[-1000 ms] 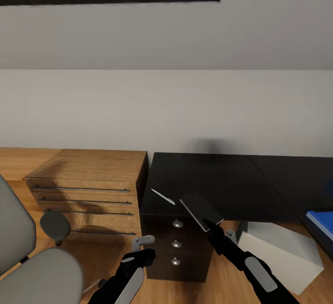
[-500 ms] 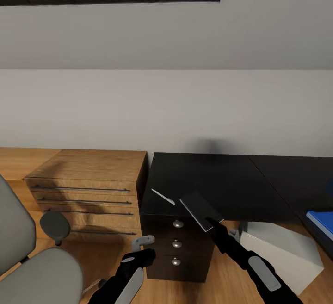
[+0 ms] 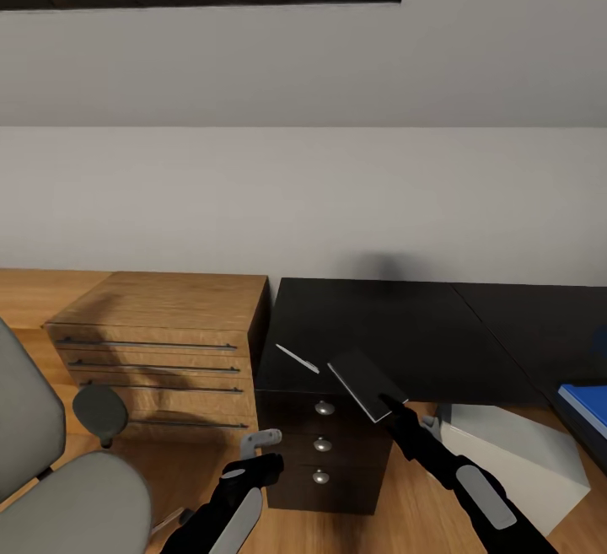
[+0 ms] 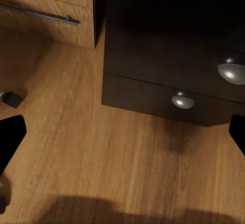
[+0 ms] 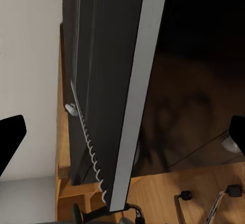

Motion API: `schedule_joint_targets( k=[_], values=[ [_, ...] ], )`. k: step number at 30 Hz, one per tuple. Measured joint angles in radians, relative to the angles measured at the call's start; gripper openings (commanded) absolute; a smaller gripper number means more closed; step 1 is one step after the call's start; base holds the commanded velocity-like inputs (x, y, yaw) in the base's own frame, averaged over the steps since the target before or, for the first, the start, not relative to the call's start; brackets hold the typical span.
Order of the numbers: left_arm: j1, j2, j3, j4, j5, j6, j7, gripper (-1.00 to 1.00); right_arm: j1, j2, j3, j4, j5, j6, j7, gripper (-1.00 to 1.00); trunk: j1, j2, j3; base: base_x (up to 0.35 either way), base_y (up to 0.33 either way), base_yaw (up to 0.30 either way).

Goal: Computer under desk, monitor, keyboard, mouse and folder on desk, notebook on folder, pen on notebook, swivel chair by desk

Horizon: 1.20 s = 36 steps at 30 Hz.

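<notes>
The grey-covered notebook (image 3: 364,384) lies on the front left corner of the black desk (image 3: 405,326), jutting a little over the edge. The thin white pen (image 3: 297,357) rests on the desk just left of it. My right gripper (image 3: 391,407) is at the notebook's near corner, open; in the right wrist view the notebook (image 5: 109,55) is seen edge-on between the spread fingers of the right gripper (image 5: 122,132). My left gripper (image 3: 265,451) hangs open low in front of the desk drawers (image 4: 182,100). The blue folder (image 3: 586,406) shows at the right edge, the computer (image 3: 514,451) on the floor, the swivel chair (image 3: 51,470) at lower left.
A light-wood dresser (image 3: 160,339) with long bar handles stands against the desk's left side. A white wall runs behind both. Wooden floor lies between the chair, the drawers and the computer.
My right arm has shifted slightly to the right and up at the notebook's corner. The notebook, the pen and the left arm have not moved.
</notes>
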Motion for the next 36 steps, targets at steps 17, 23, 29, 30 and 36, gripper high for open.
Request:
schedule_joint_targets(
  k=[17, 23, 29, 30, 36],
  values=[
    [0.0, 0.0, -0.008, 0.0, 0.0, 0.001, 0.001, 1.0, 0.0, 0.0, 0.001, -0.003, 0.001, 0.0, 0.001, -1.0, -0.008, 0.014, 0.006, 0.0, 0.0, 0.0],
    [0.0, -0.001, -0.008, 0.001, 0.0, 0.001, 0.003, 1.0, 0.0, -0.002, 0.003, -0.021, 0.001, -0.003, 0.001, -1.0, -0.031, 0.056, 0.025, 0.0, 0.0, 0.0],
    [0.0, -0.002, -0.008, 0.001, 0.0, 0.001, 0.003, 1.0, 0.0, -0.002, 0.005, -0.097, 0.011, -0.007, -0.004, -1.0, -0.054, 0.098, 0.044, 0.0, 0.0, 0.0],
    [0.0, -0.002, -0.008, 0.001, 0.0, 0.001, 0.003, 1.0, 0.0, -0.002, 0.005, -0.105, 0.01, -0.007, -0.005, -1.0, -0.057, 0.105, 0.047, 0.0, 0.0, 0.0],
    [0.0, -0.003, -0.008, 0.002, 0.0, 0.001, 0.003, 1.0, 0.002, -0.002, 0.006, -0.153, 0.014, -0.028, -0.01, -1.0, -0.08, 0.147, 0.066, 0.0, 0.0, 0.0]
  ],
)
